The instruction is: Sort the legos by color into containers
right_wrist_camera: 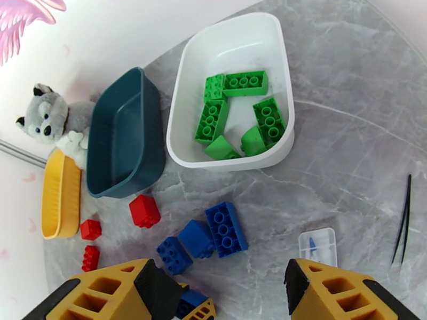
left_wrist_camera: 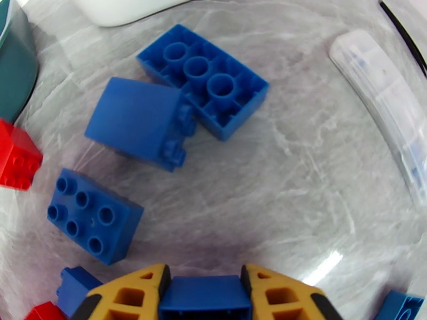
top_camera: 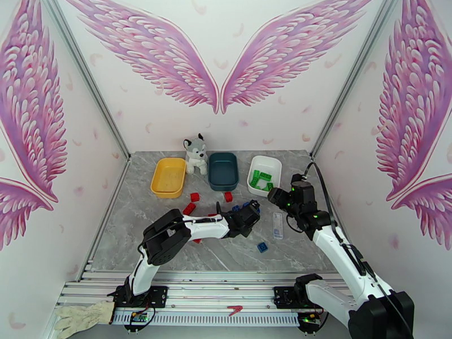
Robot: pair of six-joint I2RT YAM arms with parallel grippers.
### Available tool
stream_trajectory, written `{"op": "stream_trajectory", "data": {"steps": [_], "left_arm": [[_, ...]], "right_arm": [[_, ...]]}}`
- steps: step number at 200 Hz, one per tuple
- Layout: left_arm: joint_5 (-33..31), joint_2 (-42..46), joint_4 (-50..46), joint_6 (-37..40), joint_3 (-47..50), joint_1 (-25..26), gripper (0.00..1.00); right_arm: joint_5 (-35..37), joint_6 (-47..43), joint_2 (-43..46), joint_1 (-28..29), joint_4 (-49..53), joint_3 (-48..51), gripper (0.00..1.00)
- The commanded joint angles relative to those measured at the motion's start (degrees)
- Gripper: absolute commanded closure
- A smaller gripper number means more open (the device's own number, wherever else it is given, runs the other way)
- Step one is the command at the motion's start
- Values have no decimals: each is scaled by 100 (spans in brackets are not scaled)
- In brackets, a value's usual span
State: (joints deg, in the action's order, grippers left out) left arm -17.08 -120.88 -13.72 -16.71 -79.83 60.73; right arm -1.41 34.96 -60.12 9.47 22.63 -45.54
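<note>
grey marble tabletop (top_camera: 124, 233) carries three trays along its far edge. the white tray (right_wrist_camera: 240, 44) is the only one loaded: about six green bricks (right_wrist_camera: 211, 121) lie inside it, so green looks finished (every green one in sight lies there). the dark teal tray (right_wrist_camera: 125, 134) and the yellow tray (right_wrist_camera: 58, 193) both look empty. the right gripper (right_wrist_camera: 218, 270) hangs above the table, fingers spread wide with nothing between them. the left gripper (left_wrist_camera: 204, 278) is clamped on a blue brick (left_wrist_camera: 205, 302), low over the loose blue bricks (left_wrist_camera: 203, 81) just in front of the teal tray. red bricks (right_wrist_camera: 144, 210) lie scattered nearby. blue and red sorting seems barely begun.
</note>
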Motion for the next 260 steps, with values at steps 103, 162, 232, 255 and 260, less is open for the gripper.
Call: {"op": "stream_trajectory", "data": {"steps": [103,162,232,255,260], "left_arm": [[-45,1195,31,-151,-399,-1501,86],[143,-262,10,-207,-2294,-2261,83],[294,-389,213,-283,-2557,-2372,30],[102,206,387,-236,-1914,-2171,30],[75,348,446,-245,-1737,-2113,30]], "right_arm": [[-1208,242,-330,101,-671,282,1],[-1218,303,-585,189,-669,181,1],[-1231,476,-1128,484,-1066,258,17],[-850,330,-909,529,-824,208,17],[-775,287,-869,529,-758,192,16]]}}
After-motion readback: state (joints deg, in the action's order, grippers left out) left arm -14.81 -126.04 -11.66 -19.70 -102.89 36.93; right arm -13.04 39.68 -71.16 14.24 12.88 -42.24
